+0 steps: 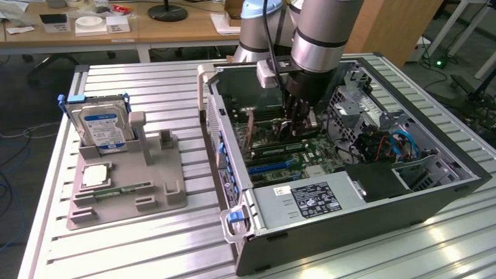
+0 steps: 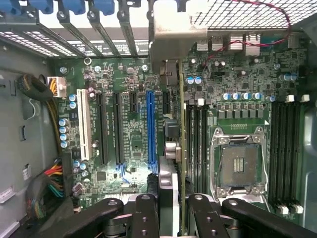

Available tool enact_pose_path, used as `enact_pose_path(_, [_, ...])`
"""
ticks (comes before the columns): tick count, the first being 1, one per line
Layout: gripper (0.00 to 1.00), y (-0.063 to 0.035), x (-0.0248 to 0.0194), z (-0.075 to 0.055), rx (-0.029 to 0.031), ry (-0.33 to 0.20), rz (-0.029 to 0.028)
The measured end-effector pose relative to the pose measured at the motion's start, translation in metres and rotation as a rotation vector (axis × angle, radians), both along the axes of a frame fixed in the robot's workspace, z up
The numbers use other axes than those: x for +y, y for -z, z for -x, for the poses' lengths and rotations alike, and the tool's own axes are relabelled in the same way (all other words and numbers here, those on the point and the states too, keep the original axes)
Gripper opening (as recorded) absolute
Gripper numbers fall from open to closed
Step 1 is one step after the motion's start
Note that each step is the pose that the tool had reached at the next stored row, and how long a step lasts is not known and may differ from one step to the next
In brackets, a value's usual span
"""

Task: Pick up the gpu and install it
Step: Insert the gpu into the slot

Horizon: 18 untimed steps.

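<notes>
My gripper (image 1: 298,119) reaches down into the open computer case (image 1: 434,197) and is shut on the gpu (image 2: 181,148). The wrist view shows the thin card edge-on between my two black fingers (image 2: 146,213). Its pale metal bracket (image 2: 171,34) stands against the case's rear slot openings. The card hangs over the green motherboard (image 2: 124,99), between the long blue slot (image 2: 150,129) and the memory slots. I cannot tell whether its edge touches a slot. In the exterior view the gpu's tan bracket (image 1: 250,133) shows beside my gripper, toward the exterior view's left.
A grey parts holder (image 1: 147,197) on the slatted table carries a hard drive (image 1: 101,128), a square chip (image 1: 94,174) and a green memory stick (image 1: 116,190). Inside the case sit the power supply (image 1: 310,200), the bare processor socket (image 2: 237,163) and cable bundles (image 2: 49,178).
</notes>
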State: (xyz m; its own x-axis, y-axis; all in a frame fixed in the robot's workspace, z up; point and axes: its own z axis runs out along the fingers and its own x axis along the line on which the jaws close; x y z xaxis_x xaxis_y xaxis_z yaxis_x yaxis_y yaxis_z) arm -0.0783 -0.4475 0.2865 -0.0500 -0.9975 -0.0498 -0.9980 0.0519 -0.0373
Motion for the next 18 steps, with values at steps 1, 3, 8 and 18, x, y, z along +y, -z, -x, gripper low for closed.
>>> enact_pose_path(1, [0.28, 0.0015, 0.0000, 0.0012, 0.0000, 0.000, 0.0001])
enact_pose_path(3, [0.28, 0.0042, 0.0000, 0.0026, 0.0000, 0.000, -0.0001])
enact_pose_path(8, [0.28, 0.0081, -0.0021, 0.0028, 0.0001, 0.000, 0.0001])
enact_pose_path(18, [0.28, 0.0103, -0.0049, 0.0027, 0.0001, 0.000, 0.0054])
